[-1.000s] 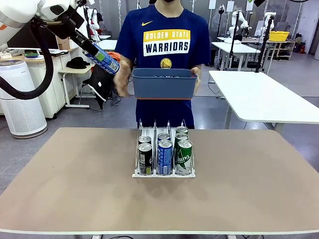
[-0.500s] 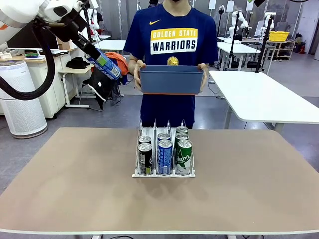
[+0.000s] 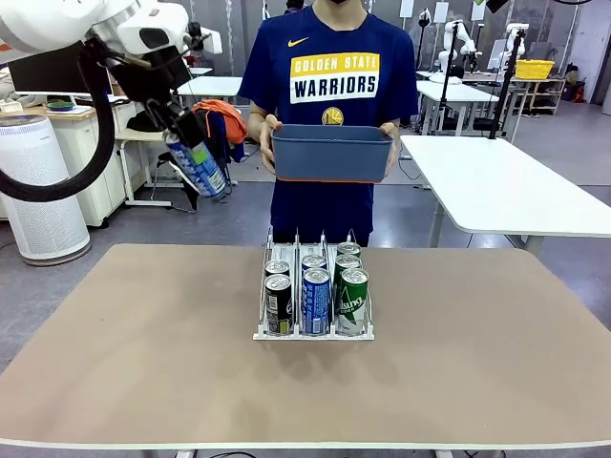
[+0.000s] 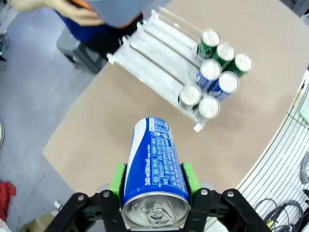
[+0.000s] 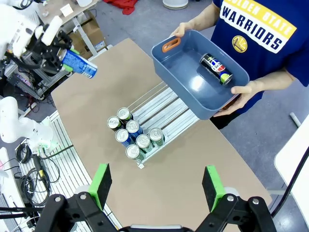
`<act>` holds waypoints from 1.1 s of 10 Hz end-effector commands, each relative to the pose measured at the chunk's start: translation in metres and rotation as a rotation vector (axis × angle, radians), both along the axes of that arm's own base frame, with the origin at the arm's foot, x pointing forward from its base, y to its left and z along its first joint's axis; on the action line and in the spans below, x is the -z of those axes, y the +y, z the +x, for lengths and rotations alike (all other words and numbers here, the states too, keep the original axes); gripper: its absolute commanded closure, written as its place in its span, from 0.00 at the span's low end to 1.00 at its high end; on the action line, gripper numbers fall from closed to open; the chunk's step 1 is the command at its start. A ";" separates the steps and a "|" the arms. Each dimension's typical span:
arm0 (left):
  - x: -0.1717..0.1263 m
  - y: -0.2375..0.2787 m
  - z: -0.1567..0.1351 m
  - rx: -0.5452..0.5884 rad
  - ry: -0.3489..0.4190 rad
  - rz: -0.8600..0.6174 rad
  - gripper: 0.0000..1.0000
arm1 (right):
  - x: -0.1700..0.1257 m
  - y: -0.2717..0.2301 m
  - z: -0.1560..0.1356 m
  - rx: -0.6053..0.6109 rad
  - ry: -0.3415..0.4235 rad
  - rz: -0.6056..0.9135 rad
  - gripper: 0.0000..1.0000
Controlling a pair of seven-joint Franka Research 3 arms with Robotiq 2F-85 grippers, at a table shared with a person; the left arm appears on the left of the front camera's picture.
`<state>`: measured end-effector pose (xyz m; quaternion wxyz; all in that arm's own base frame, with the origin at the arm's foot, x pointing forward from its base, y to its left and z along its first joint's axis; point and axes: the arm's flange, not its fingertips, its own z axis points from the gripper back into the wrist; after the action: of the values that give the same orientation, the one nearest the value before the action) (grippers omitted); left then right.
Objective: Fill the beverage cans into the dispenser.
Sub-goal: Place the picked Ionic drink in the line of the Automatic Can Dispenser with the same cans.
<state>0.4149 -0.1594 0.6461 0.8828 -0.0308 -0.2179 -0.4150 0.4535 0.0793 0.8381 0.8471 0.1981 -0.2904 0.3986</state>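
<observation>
My left gripper (image 3: 181, 134) is shut on a blue beverage can (image 3: 199, 167), holding it tilted in the air above the table's far left corner. In the left wrist view the blue can (image 4: 154, 164) sits between the green pads (image 4: 117, 178), silver top toward the camera. The white wire dispenser (image 3: 296, 245) stands mid-table with two black, two blue and three green cans (image 3: 315, 298) at its front. My right gripper (image 5: 157, 188) is open, high above the dispenser (image 5: 166, 108). A black can (image 5: 216, 68) lies in the blue tub (image 5: 166, 60).
A person at the far edge holds the dark blue tub (image 3: 330, 157) in both hands, above and behind the dispenser. The rear halves of the lanes (image 4: 154, 53) are bare. The brown table (image 3: 143, 334) is wide around the rack. A white air purifier (image 3: 38, 191) stands far left.
My left arm has swung the blue can down, closer to the table. The person has stepped right with the tub and now holds it steady.
</observation>
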 end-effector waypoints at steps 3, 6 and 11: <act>0.012 0.013 -0.034 0.108 0.106 0.039 0.42 | 0.001 0.000 -0.001 0.005 0.008 0.004 0.00; 0.014 -0.001 -0.021 -0.019 0.041 0.075 0.42 | 0.001 0.000 -0.001 0.005 0.008 0.004 0.00; 0.023 -0.045 -0.038 -0.137 0.053 0.008 0.42 | 0.001 0.000 -0.001 0.005 0.008 0.004 0.00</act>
<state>0.3868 -0.1801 0.6257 0.9042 -0.0168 -0.1779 -0.3879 0.4535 0.0794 0.8381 0.8471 0.1981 -0.2904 0.3986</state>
